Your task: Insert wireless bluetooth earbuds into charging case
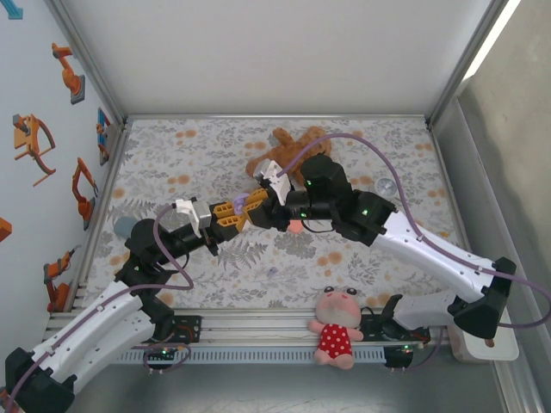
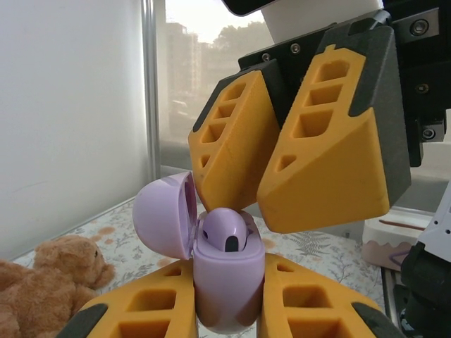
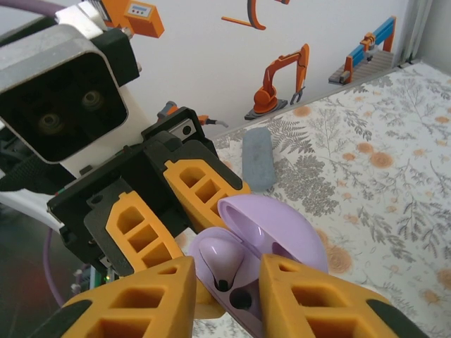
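My left gripper [image 2: 229, 276] is shut on the body of a pale purple charging case [image 2: 229, 292], held upright above the table with its lid [image 2: 162, 215] swung open to the left. One purple earbud [image 2: 225, 229] sits in a slot of the case, and the slot [image 3: 241, 299] beside it is a dark empty hole. My right gripper [image 3: 227, 271] hangs just over the case mouth, jaws parted on either side of the earbud [image 3: 220, 257], not touching it. In the top view both grippers meet at mid-table [image 1: 245, 206].
A brown teddy bear [image 1: 280, 151] lies just behind the grippers. On the front rail sits a pink plush doll [image 1: 336, 327]. A grey block [image 3: 257, 158] lies near the left wall. Under the right arm there is a small pink object [image 1: 295, 226].
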### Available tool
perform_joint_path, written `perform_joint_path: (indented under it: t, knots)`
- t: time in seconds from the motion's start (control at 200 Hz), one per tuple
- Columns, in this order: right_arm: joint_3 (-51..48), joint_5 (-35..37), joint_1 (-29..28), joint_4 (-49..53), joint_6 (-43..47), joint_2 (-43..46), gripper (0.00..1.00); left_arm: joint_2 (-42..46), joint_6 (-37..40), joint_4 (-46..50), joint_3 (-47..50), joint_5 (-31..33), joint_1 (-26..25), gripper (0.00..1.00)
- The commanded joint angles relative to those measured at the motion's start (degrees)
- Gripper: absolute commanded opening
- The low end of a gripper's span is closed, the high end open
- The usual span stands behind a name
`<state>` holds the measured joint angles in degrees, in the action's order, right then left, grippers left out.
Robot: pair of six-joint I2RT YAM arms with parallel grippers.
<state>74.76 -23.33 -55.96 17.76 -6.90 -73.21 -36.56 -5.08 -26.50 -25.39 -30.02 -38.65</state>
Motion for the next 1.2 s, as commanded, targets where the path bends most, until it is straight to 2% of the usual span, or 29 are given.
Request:
perform_joint_path:
  t: [0.0,0.25,0.586,0.811,0.947,1.042,1.192]
  knots:
    - [1.9,0.3,-0.2,0.6,0.1,0.2,0.35,0.8,-0.5,-1.9,-0.8,-0.9,-0.1,0.03]
    - [2.2,1.7,-0.2,-0.8,-1.2,1.6,0.43,1.3,-0.8,-2.1,-0.2,-0.5,-0.1,0.03]
    - [1.7,7.1,-0.2,-1.1,-2.4,4.3,0.62,1.9,-0.9,-1.2,0.4,0.4,-0.1,0.03]
    - [-1.9,16.6,0.6,-1.2,-6.1,8.4,0.87,4.2,-0.7,0.6,0.9,1.2,-0.1,0.03]
    - [-4.8,20.2,2.3,1.2,-10.1,10.2,0.96,5.7,-0.7,1.9,1.4,1.8,-0.1,0.03]
    - [-6.2,22.5,3.8,5.2,-13.1,10.0,0.97,7.1,-1.2,2.4,2.2,2.5,-0.2,0.03]
    - [-9.8,21.9,6.0,9.4,-18.5,8.4,0.98,9.9,-2.4,2.4,3.8,3.7,-0.2,0.03]
